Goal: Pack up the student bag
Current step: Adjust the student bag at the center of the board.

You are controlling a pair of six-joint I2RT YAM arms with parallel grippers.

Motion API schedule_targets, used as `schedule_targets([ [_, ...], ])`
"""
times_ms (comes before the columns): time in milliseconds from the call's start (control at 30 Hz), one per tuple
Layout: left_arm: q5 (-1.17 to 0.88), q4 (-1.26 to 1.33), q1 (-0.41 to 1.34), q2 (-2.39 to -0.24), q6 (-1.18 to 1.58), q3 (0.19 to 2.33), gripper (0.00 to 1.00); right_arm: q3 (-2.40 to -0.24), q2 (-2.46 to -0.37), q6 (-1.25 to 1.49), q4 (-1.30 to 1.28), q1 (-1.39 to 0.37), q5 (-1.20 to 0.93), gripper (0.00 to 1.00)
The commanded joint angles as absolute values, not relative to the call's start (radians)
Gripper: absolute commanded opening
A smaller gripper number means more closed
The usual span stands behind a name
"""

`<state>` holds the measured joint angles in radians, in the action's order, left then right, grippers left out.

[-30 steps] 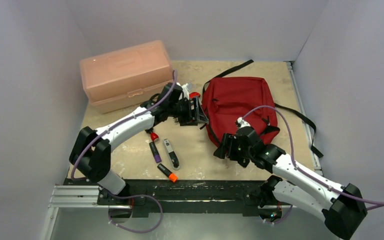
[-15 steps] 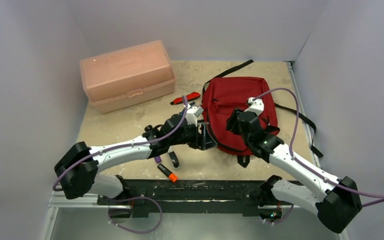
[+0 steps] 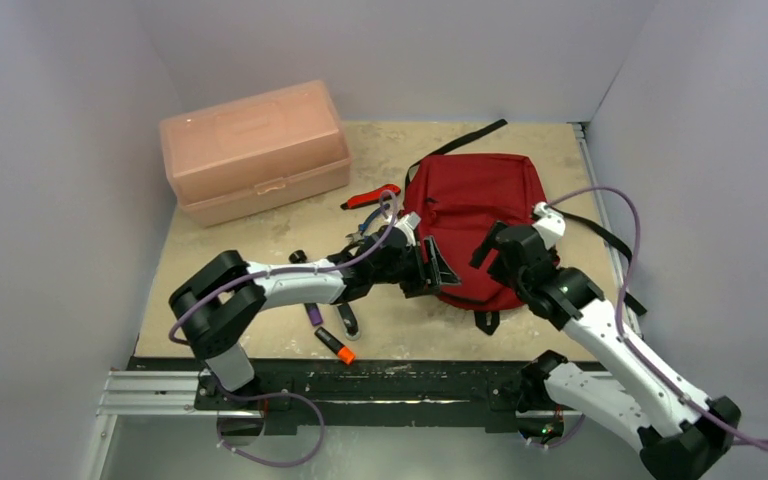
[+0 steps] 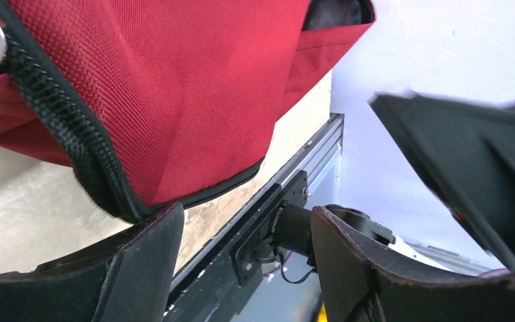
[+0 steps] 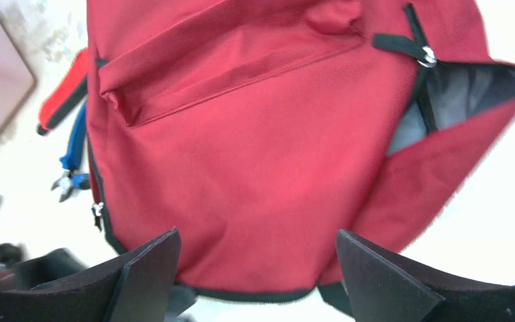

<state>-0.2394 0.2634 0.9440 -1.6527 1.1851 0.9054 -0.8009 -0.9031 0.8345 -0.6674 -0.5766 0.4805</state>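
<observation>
The dark red student bag [image 3: 480, 205] lies flat at the back right of the table, black straps trailing right. My left gripper [image 3: 438, 268] is open and empty at the bag's near-left edge. In the left wrist view the bag's fabric [image 4: 174, 87] and black zipper [image 4: 74, 127] sit just above the open gripper [image 4: 245, 248]. My right gripper [image 3: 490, 247] is open and empty above the bag's near part. In the right wrist view the bag [image 5: 261, 134] fills the space beyond the gripper [image 5: 258, 275], and a zipped compartment gapes at the right [image 5: 456, 94].
A closed pale pink plastic box [image 3: 253, 150] stands at the back left. A red-handled tool [image 3: 372, 196] and blue pliers [image 5: 74, 154] lie left of the bag. A purple marker [image 3: 313, 312], a grey item [image 3: 348, 320] and an orange-capped marker [image 3: 335, 346] lie near the front edge.
My left arm has swung from beside the pink box down to the bag's near-left edge. My right gripper has risen from the bag's near-left corner and moved right over the bag.
</observation>
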Motion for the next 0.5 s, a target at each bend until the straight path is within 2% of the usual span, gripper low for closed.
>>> schedule_targets([
  [0,-0.297,0.334,0.956,-1.755,1.357,0.988,0.69,-0.769,-0.739,1.064,-0.868,-0.571,0.567,0.88],
  [133,-0.281,0.363,0.978,-1.772,1.412,0.994,0.70,-0.774,-0.693,1.123,-0.934,-0.569,0.635,0.85],
  [300,-0.177,0.200,1.012,-1.684,1.430,0.925,0.73,-0.791,-0.713,1.114,-0.951,-0.570,0.647,0.85],
  [467,-0.141,0.282,1.020,-1.670,1.496,0.871,0.75,-0.767,-0.680,1.099,-0.908,-0.569,0.626,0.84],
])
